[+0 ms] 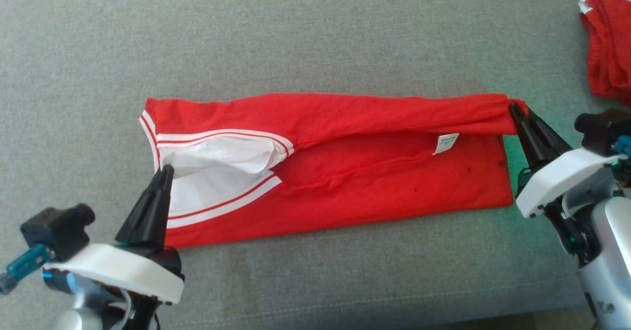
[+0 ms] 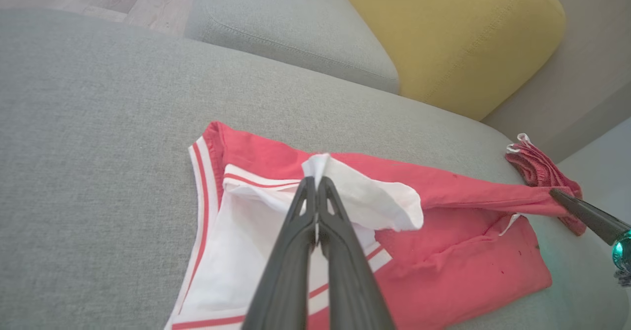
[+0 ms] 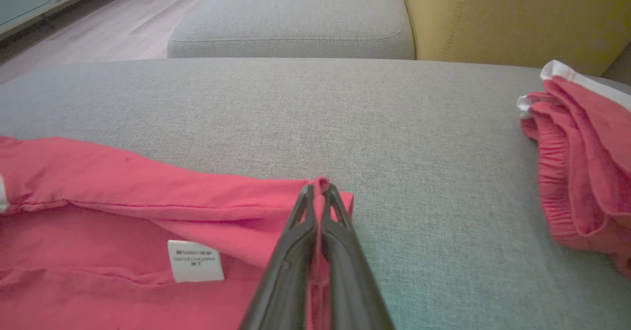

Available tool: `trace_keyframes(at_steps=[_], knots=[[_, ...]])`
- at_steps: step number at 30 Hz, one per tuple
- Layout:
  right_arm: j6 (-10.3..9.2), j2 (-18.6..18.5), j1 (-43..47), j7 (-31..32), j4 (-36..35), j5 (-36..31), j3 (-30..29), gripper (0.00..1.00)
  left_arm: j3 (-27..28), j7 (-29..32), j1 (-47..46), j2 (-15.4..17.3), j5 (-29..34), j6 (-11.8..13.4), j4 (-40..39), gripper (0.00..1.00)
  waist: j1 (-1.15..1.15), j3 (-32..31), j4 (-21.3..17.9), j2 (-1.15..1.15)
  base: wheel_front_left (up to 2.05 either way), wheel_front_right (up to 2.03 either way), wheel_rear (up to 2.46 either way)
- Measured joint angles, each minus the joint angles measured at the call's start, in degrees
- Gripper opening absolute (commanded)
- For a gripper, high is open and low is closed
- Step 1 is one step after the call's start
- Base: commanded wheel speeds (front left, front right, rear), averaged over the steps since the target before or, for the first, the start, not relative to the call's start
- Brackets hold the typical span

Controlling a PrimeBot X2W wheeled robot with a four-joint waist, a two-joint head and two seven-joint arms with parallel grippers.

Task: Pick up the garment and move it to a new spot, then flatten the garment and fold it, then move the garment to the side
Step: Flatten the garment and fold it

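The red garment [image 1: 345,172] lies stretched out along the gray sofa seat [image 1: 296,34], its far edge folded over lengthwise. The left hand [image 1: 166,171] is clamped on a raised white flap at the striped end. The right hand [image 1: 513,107] is clamped on the red corner at the opposite end, near a white label [image 1: 446,143]. A second, bunched red garment [image 1: 609,49] lies well apart.

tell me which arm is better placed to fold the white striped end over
Left, probably: the left gripper is shut on the garment by its white flap there; the right gripper pinches the far red corner.
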Motion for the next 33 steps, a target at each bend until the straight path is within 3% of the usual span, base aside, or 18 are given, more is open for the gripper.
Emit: trace_keyframes(at_steps=[6,7,9,11,12,13,26,33], knots=[[0.00,1.05,2.19,1.47,-2.27,-1.74,-2.41,0.00,-0.87,-0.94,1.34,-0.86,-1.02,-0.66,4.87,0.00,0.00,0.09,0.20,0.00,0.00,0.00,0.00],[0.00,1.49,2.48,1.52,-2.44,-2.07,-2.63,0.05,-0.88,-1.18,1.50,-0.85,-1.01,-0.89,6.02,0.00,0.00,0.05,0.18,0.00,0.00,0.00,0.00],[0.00,2.27,3.04,1.52,-2.67,-2.50,-2.88,0.42,-1.07,-1.83,1.65,-0.96,-1.01,-1.32,7.78,0.00,0.00,-0.10,0.10,0.00,0.00,0.00,0.00],[0.00,2.65,3.27,1.52,-3.00,-2.60,-3.37,0.82,-1.30,-2.50,1.75,-1.12,-1.01,-1.65,8.92,0.41,0.00,-0.34,0.04,0.00,0.00,0.00,0.00],[0.00,2.76,3.49,1.51,-3.28,-2.65,-3.72,0.95,-1.40,-2.93,1.90,-1.15,-1.01,-1.86,9.37,0.73,0.00,-0.50,0.00,0.00,0.00,0.00,0.00],[0.00,3.03,3.88,1.46,-3.59,-2.92,-4.22,1.00,-1.46,-3.18,2.18,-1.15,-1.01,-2.07,9.83,1.00,0.00,-0.69,-0.04,0.00,0.00,0.00,0.00],[0.00,5.61,11.42,2.27,-8.43,-4.44,-12.84,1.00,-0.53,-8.48,6.41,-1.68,-0.62,-0.98,8.50,1.00,0.00,-3.59,0.98,0.00,0.00,0.00,0.00],[0.00,5.98,10.45,8.25,-7.61,-5.50,-13.21,1.00,-0.56,-11.18,2.75,-3.24,1.57,0.04,9.50,1.00,0.00,-4.43,1.32,0.00,0.00,0.00,0.00]])
